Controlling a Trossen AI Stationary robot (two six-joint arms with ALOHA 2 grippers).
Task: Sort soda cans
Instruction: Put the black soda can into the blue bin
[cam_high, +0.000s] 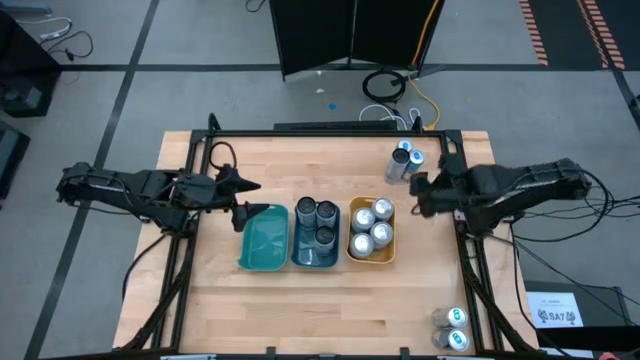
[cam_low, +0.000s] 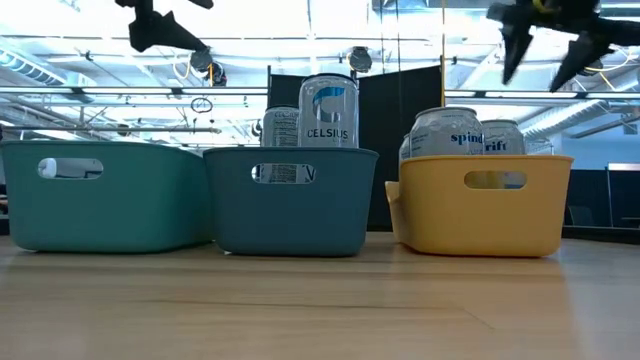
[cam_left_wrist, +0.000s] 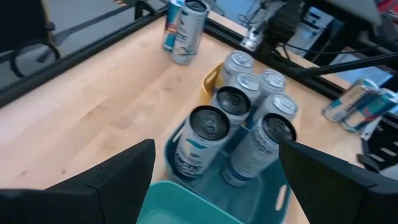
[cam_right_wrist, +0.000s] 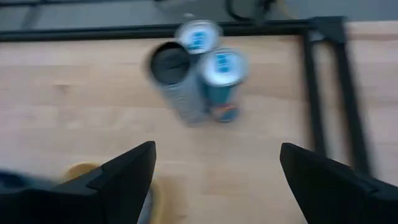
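Three trays stand side by side mid-table: teal (cam_high: 263, 240), blue (cam_high: 316, 250) and yellow (cam_high: 371, 256). The blue tray holds three dark-topped soda cans (cam_left_wrist: 205, 140). In the yellow tray stand several silver cans (cam_left_wrist: 245, 84). Three more cans (cam_high: 403, 163) stand at the far right, seen also in the right wrist view as cans (cam_right_wrist: 199, 68). Two cans (cam_high: 452, 328) stand at the near right corner. My left gripper (cam_high: 258, 198) hovers open above the teal tray's far end. My right gripper (cam_high: 416, 196) hovers open to the right of the yellow tray, holding nothing.
A black frame rail (cam_high: 330, 130) runs along the table's far edge, with side rails (cam_high: 470, 260) down both sides. Bare wood (cam_high: 320, 310) lies between the trays and the near edge. In the low view both grippers hang well above the tray rims (cam_low: 290, 155).
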